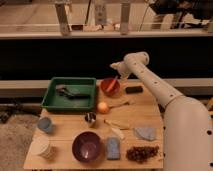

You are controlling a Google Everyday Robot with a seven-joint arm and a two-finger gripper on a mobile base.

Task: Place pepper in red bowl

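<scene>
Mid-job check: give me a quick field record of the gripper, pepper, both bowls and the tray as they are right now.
gripper: just above the red bowl's far rim
pepper: red, slanted, lower end inside the red bowl
red bowl: far side of the table, right of the green tray
purple bowl: near edge, left of the blue sponge
green tray: holds a dark tool
grip on pepper: none, gripper open
</scene>
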